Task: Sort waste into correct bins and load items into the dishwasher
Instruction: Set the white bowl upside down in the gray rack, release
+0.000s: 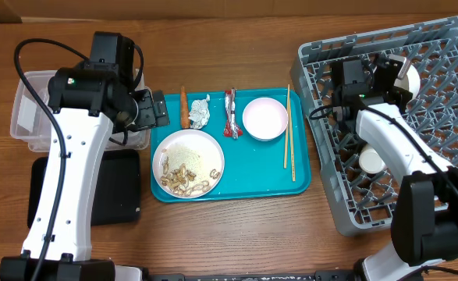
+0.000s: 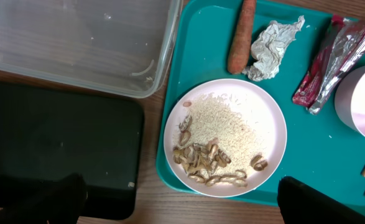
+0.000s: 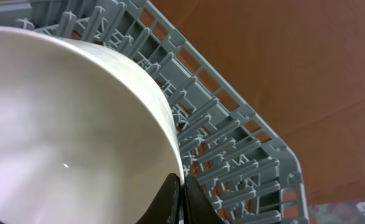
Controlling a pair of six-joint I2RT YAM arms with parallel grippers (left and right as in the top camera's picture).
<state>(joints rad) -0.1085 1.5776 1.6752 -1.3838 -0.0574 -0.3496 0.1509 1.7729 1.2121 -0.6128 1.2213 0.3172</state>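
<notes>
My left gripper (image 1: 157, 109) (image 2: 182, 208) is open and empty, hovering over the left edge of the teal tray (image 1: 299, 183). On the tray lie a carrot (image 1: 184, 107) (image 2: 240, 37), a foil ball (image 1: 200, 112) (image 2: 270, 48), a red-and-silver wrapper (image 1: 231, 114) (image 2: 331, 62), a white plate (image 1: 187, 162) (image 2: 226, 137) with rice and beige scraps, a white bowl (image 1: 264, 118) and chopsticks (image 1: 289, 136). My right gripper (image 1: 396, 74) (image 3: 181, 193) is shut on the rim of a second white bowl (image 1: 410, 78) (image 3: 64, 124) over the grey dish rack (image 1: 447, 125) (image 3: 232, 143).
A clear tub (image 1: 30, 117) (image 2: 76, 43) stands at the far left, with a black tray (image 1: 115, 191) (image 2: 51, 143) in front of it. Another white round dish (image 1: 371, 160) sits in the rack's near part, under my right arm.
</notes>
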